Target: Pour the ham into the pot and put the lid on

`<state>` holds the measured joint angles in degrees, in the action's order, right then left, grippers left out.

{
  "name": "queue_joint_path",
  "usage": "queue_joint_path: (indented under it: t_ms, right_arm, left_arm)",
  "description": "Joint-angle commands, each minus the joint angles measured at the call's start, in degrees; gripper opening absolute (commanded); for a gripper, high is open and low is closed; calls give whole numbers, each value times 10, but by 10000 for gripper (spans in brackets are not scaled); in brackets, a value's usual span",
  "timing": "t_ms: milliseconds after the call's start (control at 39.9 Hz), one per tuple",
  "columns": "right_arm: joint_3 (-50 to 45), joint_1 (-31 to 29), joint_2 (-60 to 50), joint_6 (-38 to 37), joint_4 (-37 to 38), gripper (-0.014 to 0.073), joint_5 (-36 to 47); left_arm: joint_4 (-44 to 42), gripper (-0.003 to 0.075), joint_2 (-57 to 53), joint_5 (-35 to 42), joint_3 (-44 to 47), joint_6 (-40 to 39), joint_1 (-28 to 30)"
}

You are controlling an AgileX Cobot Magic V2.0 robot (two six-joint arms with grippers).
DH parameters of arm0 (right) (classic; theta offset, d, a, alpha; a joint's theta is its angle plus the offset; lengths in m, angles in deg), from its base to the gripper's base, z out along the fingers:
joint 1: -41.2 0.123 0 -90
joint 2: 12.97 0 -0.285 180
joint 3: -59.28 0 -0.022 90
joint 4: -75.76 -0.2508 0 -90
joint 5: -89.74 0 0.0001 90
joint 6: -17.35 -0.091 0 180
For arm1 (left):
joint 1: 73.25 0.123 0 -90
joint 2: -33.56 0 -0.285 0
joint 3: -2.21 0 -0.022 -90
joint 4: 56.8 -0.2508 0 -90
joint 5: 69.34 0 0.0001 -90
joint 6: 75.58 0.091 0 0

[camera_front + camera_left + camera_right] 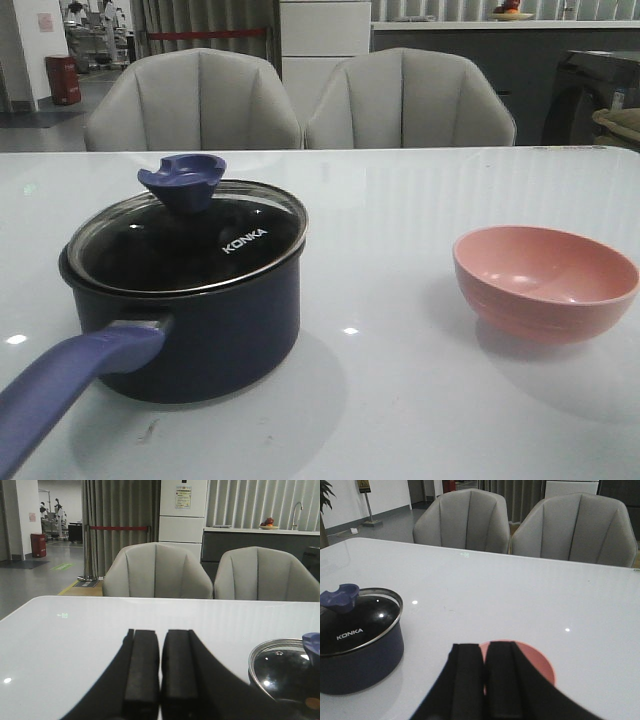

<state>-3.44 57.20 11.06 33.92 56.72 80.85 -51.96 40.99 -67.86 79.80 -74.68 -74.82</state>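
The dark navy pot (200, 340) stands at the left of the table, its long blue-purple handle (60, 385) pointing toward the near left. The glass lid (190, 240) with the blue knob (183, 180) and white KONKA lettering rests on the pot. The pot also shows in the right wrist view (357, 650), and the lid in the left wrist view (282, 672). The ham is hidden. My left gripper (160, 632) is shut and empty. My right gripper (484, 647) is shut and empty, short of the pink bowl (540, 665).
The pink bowl (545, 282) stands at the right of the table and looks empty. Two grey chairs (195, 100) (410, 100) stand behind the table's far edge. Neither arm shows in the front view.
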Motion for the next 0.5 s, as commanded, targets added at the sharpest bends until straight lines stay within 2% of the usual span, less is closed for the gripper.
queue_joint_path:
  t_ms: [0, 100, 176, 326, 476]
  right_arm:
    - [15, -4, 2, -30, 63, 149, 59]
    - [8, -25, -12, -94, 145, 149, 75]
    - [-10, -51, -35, -124, 181, 149, 79]
    - [-78, -112, -98, -151, 190, 149, 117]
    - [-141, -129, -156, -171, 199, 149, 143]
  left_arm:
    - [4, 113, -11, 48, 18, -5, 0]
    - [4, 113, -11, 48, 18, -5, 0]
    - [4, 113, -11, 48, 18, -5, 0]
    - [4, 113, -11, 48, 18, -5, 0]
    - [4, 113, -11, 48, 18, -5, 0]
